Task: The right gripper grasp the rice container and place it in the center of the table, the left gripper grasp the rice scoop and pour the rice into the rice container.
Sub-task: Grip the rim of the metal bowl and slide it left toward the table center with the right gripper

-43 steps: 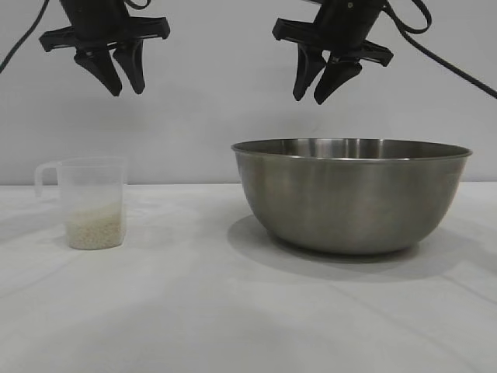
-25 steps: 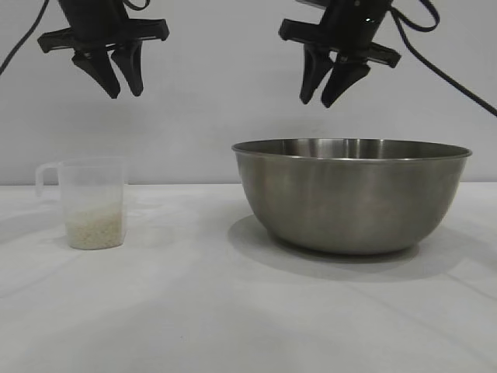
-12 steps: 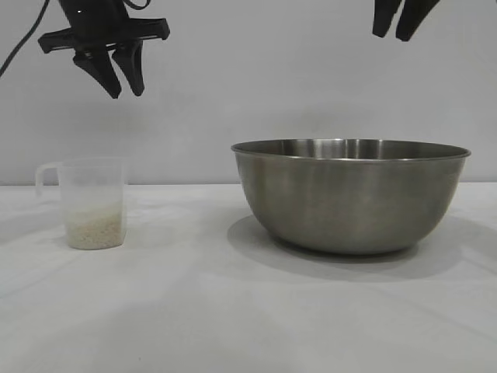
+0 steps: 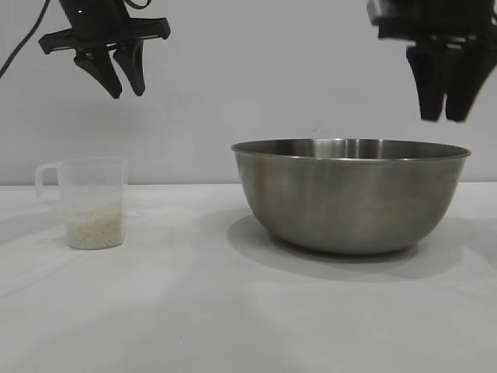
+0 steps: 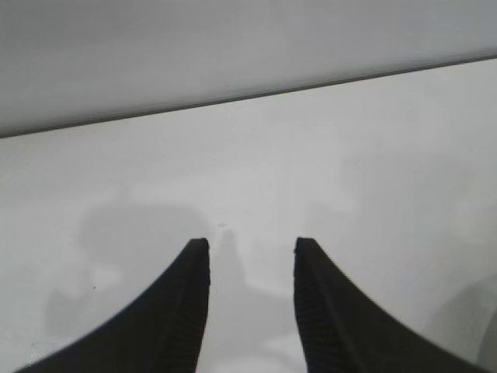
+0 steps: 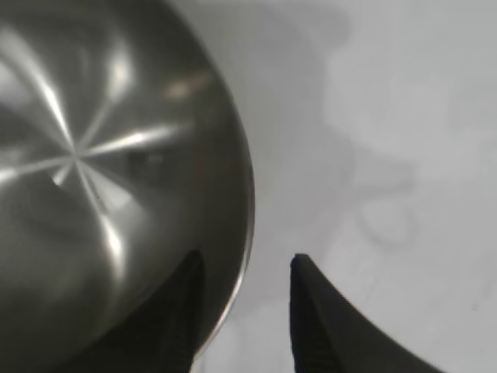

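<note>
Two black claws, left claw (image 4: 122,85) and right claw (image 4: 447,113), one steel bowl (image 4: 351,194), one plastic cup (image 4: 92,202), seemingly part-filled with rice (image 4: 95,229)

The left hand (image 5: 251,247), fingers (image 5: 190,311) parted, hangs above the bare table (image 5: 349,171).

Table (image 4: 194,311): lying flat and white across the whole foreground, running back to a pale wall.
Scoop (image 4: 93,203): standing upright on the table at the exterior view's left, its loop handle pointing away from the bowl.
Rice (image 4: 95,231): sitting as a pale layer in the scoop's bottom, filling roughly the lower third.
Bowl (image 4: 351,194): resting on the table at the right, well apart from the scoop, its mouth facing up and its steel inside showing bare in the right wrist view.
Shadows: lying softly on the table beneath the bowl and beside the scoop.
</note>
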Available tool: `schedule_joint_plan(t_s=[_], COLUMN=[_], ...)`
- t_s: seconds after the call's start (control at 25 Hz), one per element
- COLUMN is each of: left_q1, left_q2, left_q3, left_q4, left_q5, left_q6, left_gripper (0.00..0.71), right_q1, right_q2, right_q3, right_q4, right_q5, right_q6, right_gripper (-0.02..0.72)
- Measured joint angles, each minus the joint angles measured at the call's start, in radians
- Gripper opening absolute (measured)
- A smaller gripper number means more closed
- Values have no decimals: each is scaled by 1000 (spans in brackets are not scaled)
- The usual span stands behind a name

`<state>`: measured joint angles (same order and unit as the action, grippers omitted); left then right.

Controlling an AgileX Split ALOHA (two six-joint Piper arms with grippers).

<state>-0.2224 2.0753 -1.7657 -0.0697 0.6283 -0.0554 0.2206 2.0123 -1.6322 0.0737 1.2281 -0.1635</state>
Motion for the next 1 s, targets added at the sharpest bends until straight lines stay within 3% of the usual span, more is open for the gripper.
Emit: schedule_joint_plan(t_s=[0.32, 0.48, 0.56, 0.6, 1.0], left_q1=[0, 0, 0, 0, 0], left_q2=[0, 0, 0, 0, 0], left_q3=[0, 0, 0, 0, 0], left_q4=[-2, -2, -2, -2, -2], left_q5=[0, 0, 0, 0, 0], left_q6=[0, 0, 0, 0, 0], left_gripper=[223, 223, 223, 223, 223], right_q1=[0, 0, 9, 19, 206], right_q2=[71, 109, 113, 113, 113], right_q3=[6, 6, 6, 6, 6], right_q4=[0, 10, 21, 23, 40], right_q5=[-45, -47, -49, -45, -23], right_q6=[-2, -5, -5, -12, -27], right_gripper=[241, 62, 59, 0, 0])
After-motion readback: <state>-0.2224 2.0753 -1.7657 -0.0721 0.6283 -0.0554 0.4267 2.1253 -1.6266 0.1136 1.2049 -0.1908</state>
